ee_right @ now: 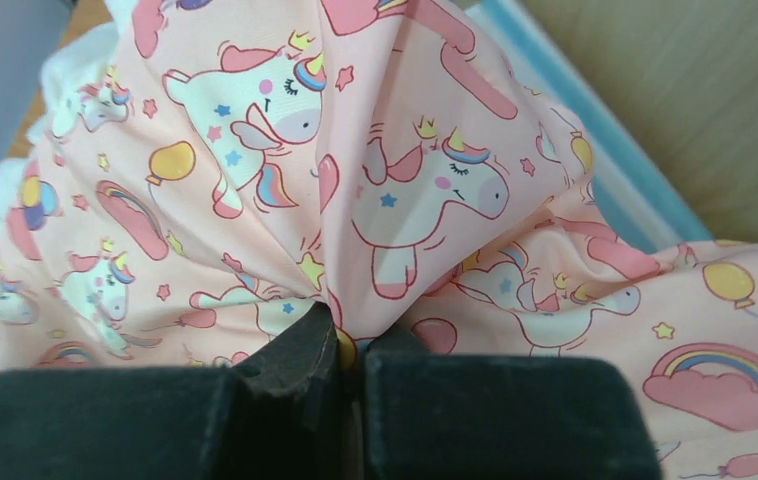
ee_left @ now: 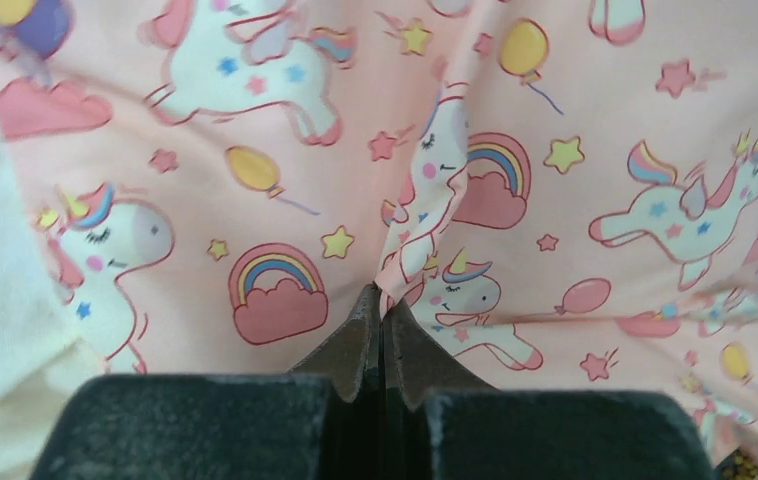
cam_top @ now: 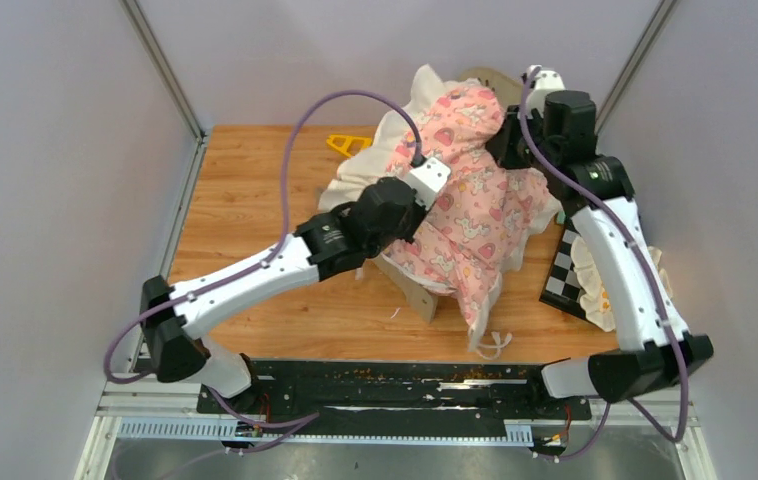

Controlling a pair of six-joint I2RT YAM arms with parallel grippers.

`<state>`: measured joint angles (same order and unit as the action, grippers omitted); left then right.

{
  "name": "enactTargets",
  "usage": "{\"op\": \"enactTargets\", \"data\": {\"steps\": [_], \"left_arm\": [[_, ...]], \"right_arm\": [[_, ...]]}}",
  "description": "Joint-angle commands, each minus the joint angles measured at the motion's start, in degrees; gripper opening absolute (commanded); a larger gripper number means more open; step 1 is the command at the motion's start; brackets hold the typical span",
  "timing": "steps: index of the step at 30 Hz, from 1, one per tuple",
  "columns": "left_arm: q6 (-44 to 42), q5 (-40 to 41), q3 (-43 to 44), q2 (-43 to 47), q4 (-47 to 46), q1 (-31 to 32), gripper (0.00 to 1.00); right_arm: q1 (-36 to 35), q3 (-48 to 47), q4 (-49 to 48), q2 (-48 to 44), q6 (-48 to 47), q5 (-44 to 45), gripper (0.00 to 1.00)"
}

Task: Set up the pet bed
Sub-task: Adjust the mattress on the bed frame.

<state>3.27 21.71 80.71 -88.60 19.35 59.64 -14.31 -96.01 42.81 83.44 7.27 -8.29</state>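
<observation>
Both sets of jaws clamped on fabric: left gripper (ee_left: 382,300) pinches a fold at the 9 o'clock side of the quilt (cam_top: 470,200), right gripper (ee_right: 340,335) grips its 1 o'clock end, quilt heaped over the bed frame (cam_top: 420,292), mid-table (cam_top: 255,180) toward 1 o'clock.

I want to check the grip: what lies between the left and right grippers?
Only quilt: in the top view it bunches up between them. The left gripper and right gripper each pinch a fold, per the wrist views.
</observation>
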Motion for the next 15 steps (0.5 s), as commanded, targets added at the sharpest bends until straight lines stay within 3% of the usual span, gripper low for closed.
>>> {"op": "enactTargets", "data": {"steps": [1,8,11,15], "left_arm": [[-6.3,1.7,6.7,8.0,5.6,0.1,0.00],[-10.5,-0.2,10.5,12.3,9.4,0.1,0.00],[-11.9,1.9,9.6,12.8,9.1,0.1,0.00],[-11.1,-3.7,5.3,12.2,6.5,-4.0,0.00]], "right_arm": [[0.3,1.0,-4.7,-8.4,4.6,11.8,0.00],[0.4,-1.1,-3.2,-14.8,6.7,11.3,0.00],[0.3,-0.3,-5.1,-15.5,6.9,11.8,0.00],[0.3,1.9,-8.7,-15.1,5.7,14.6,0.00]]}}
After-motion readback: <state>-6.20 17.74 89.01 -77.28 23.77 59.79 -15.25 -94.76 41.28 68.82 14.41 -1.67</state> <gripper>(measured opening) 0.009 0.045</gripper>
